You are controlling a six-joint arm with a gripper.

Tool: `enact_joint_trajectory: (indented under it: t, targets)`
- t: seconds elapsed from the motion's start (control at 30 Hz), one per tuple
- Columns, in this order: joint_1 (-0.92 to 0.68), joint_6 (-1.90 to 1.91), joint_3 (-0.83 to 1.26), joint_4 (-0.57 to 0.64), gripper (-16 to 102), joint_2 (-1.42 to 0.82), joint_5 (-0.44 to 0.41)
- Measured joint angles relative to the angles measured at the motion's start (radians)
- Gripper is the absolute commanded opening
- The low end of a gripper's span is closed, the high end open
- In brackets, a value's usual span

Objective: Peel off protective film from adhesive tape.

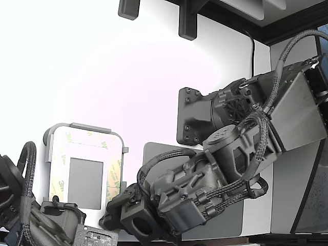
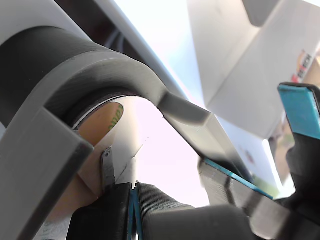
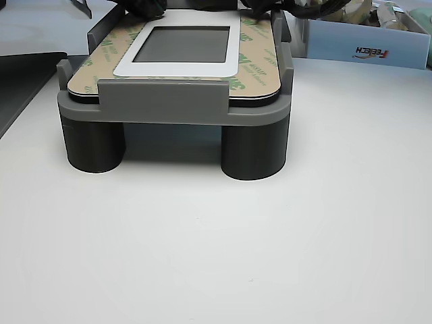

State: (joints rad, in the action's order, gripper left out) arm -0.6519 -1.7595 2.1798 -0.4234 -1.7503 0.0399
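One corner of the protective film is lifted off the adhesive tape and sits pinched between the shut fingertips of the gripper, right at the rim of the grey holder. Just beyond the fingertips, the tape frames a small grey panel on top of the holder. Beside the gripper, at the exterior view's left, a second arm reaches toward the holder's near edge. Everything stands on a white table.
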Motion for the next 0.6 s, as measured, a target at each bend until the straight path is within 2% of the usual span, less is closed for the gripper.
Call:
enact_joint_trajectory:
  t: [0.6]
  targets:
    - [0.017,-0.037,0.015,0.021,-11,-0.002,0.009]
